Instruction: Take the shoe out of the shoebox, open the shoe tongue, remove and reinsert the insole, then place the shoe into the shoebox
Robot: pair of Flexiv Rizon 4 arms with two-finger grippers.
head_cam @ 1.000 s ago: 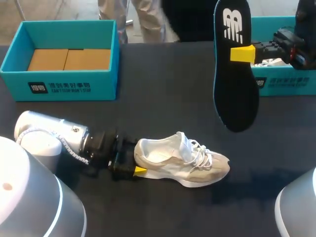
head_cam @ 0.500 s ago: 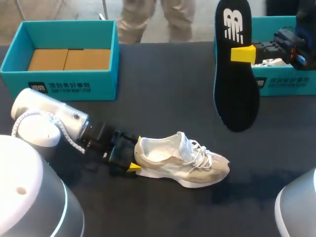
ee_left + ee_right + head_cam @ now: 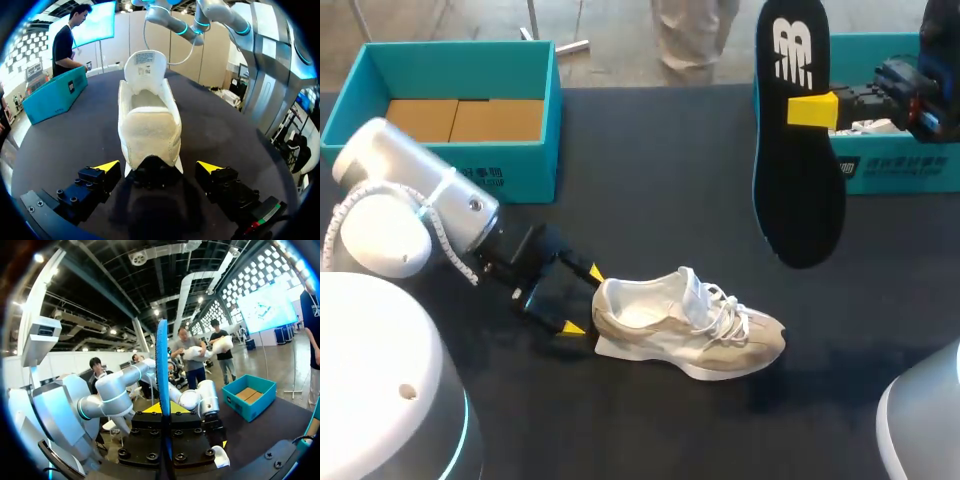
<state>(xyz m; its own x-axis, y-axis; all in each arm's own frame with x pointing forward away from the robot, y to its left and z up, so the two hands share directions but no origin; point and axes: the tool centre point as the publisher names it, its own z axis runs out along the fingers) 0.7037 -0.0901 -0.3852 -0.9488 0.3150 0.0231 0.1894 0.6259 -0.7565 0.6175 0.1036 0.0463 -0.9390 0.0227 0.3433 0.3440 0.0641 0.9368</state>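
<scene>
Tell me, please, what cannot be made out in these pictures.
Head view: right shoebox cut by the edge, its inside screened by the right arm.
Left wrist view: shoe toe hidden behind its raised tongue.
Right wrist view: insole seen edge-on, its faces hidden.

- Shoe [image 3: 690,325]: cream-white, beige at the toe.
- Insole [image 3: 798,150]: black with a white mark, its edge seemingly blue.
- Shoebox [image 3: 535,170]: teal, brown inside.
- Table [image 3: 650,190]: black.

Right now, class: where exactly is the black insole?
In the head view, the insole hangs at the right, pinched by the right gripper, in front of the right-hand shoebox, clear of the shoe.
</scene>
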